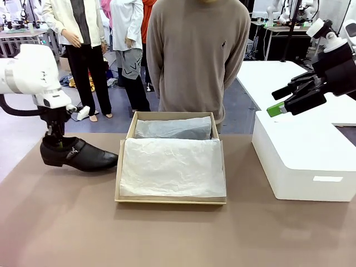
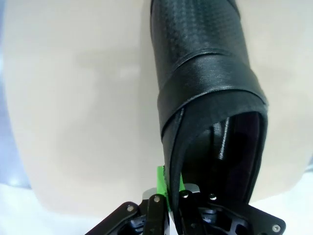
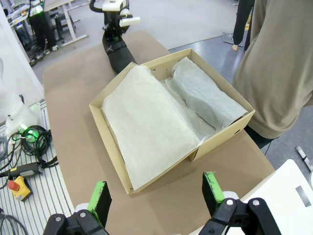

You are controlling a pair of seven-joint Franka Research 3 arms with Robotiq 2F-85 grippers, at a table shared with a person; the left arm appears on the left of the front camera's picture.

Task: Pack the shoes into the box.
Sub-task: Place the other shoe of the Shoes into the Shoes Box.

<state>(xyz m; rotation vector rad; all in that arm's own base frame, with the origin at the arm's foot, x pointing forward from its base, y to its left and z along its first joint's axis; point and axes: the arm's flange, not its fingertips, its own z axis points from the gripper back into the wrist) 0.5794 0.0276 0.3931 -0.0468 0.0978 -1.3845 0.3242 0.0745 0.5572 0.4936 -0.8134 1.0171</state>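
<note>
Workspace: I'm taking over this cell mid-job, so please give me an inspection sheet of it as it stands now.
Surface: brown table, no spills seen.
Job's things: one black shoe left of the box, toe toward it; the box is open, with white tissue paper spread inside and a tissue-wrapped bundle at its far end, contents hidden.
Clutter: large white block right of the box.
Grippers: left gripper shut on the shoe's heel rim; right gripper open, raised near the white block.
Cables: cable coil and red stop button beside the table.
Surroundings: person in a beige sweater at the far side; clothed mannequins behind.
</note>
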